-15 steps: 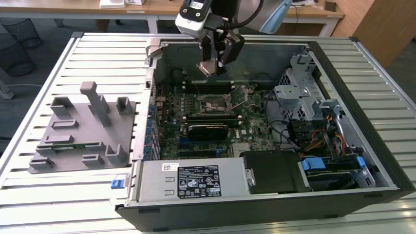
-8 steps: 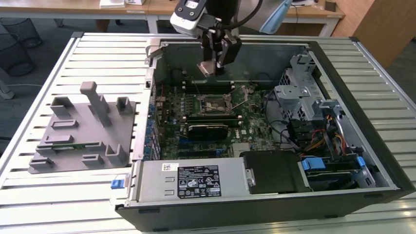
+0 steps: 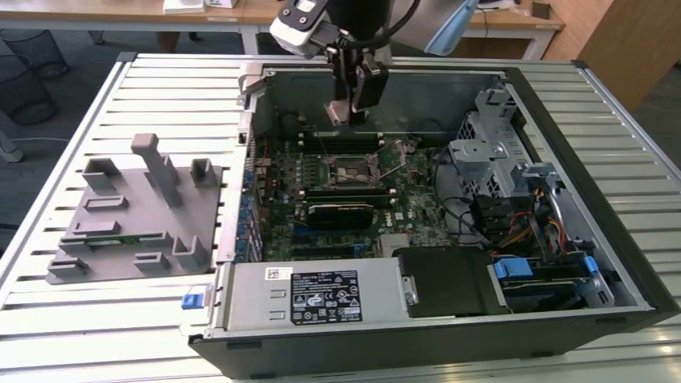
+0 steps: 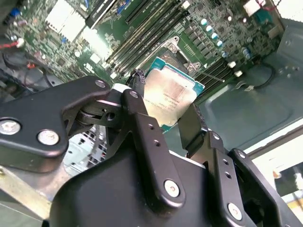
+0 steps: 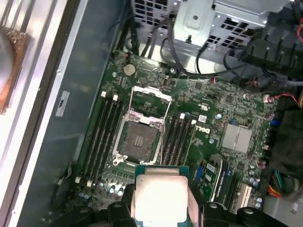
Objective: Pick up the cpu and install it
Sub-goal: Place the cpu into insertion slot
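While the arm reaches down into the open computer case [image 3: 596,263], its gripper [image 4: 163,111] is clamped on the cpu [image 4: 173,94], with a black finger [image 4: 142,127] pressed against each of two opposite edges. The cpu's shiny silver top faces the wrist cameras, and a thin blue-green rim shows around it. It hangs in the air above the motherboard [image 5: 227,109], touching nothing but the gripper.

In the first wrist view the socket [image 5: 138,139] lies open near the cpu but apart from it. Its thin metal frame [image 5: 150,97] is swung up and its dark contact field is bare. Rows of memory slots [image 5: 105,123] run along both sides of the socket.

In the exterior view the gripper sits over the far part of the motherboard, close to the case's back wall, with the socket just nearer the camera. The case lies on its side on a pale slatted table [image 3: 64,311]. A grey holder [image 3: 139,211] with upright posts rests on the table at the exterior view's left, just beside the case.
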Controlling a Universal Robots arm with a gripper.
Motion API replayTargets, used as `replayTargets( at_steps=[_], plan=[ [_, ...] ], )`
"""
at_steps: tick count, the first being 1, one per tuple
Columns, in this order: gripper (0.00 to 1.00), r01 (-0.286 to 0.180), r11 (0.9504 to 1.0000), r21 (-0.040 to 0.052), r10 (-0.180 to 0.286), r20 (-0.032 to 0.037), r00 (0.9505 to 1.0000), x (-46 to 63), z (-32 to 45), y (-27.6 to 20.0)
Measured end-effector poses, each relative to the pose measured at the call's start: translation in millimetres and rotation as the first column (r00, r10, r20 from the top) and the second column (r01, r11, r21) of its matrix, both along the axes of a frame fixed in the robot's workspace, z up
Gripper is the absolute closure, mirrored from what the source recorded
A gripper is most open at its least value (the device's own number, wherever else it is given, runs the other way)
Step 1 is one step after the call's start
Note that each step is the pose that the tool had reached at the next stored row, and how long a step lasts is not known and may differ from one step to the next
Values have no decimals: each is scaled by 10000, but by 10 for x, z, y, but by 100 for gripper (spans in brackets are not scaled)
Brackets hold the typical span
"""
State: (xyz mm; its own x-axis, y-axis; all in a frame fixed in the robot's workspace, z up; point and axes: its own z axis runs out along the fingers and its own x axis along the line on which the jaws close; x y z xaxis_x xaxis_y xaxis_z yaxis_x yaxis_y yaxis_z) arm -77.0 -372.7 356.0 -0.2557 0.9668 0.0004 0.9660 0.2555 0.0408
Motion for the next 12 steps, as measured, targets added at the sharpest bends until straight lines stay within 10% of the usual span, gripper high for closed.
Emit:
replayTargets(
  at_steps=[12],
  plan=[
    [47, 1682, 9858, -1, -1682, 3, 9858, 0, -21, 14]
  ],
)
